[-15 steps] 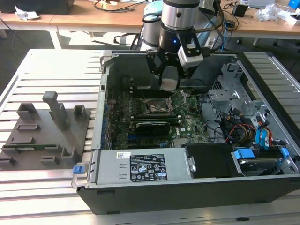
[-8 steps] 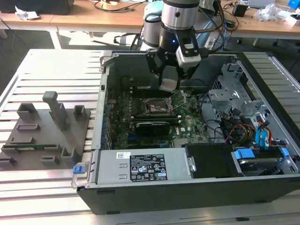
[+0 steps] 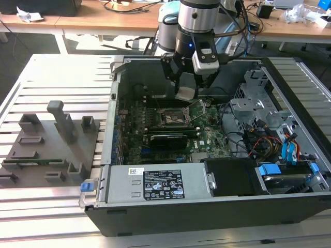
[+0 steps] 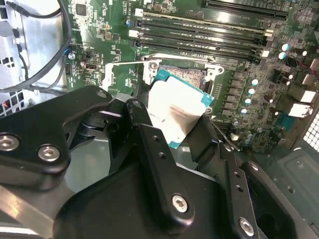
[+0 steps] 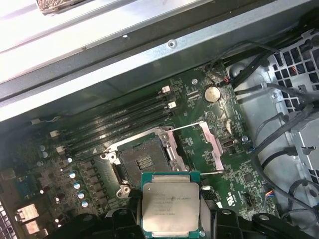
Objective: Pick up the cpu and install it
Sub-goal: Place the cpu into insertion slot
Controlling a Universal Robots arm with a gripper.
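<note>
The tool [image 3: 186, 89] is clenched on the cpu [image 5: 169, 205], gripping two opposite edges; the cpu hangs just above the open socket [image 5: 143, 162] on the motherboard [image 3: 207, 137], inside the computer case [image 3: 207, 219] lying on the slatted surface [image 3: 51, 82].

a pale slatted metal table [image 3: 57, 67] spans the lower frame — wooden desks [image 3: 77, 21] strewn with cables [image 3: 124, 5] run along the top edge.
</note>
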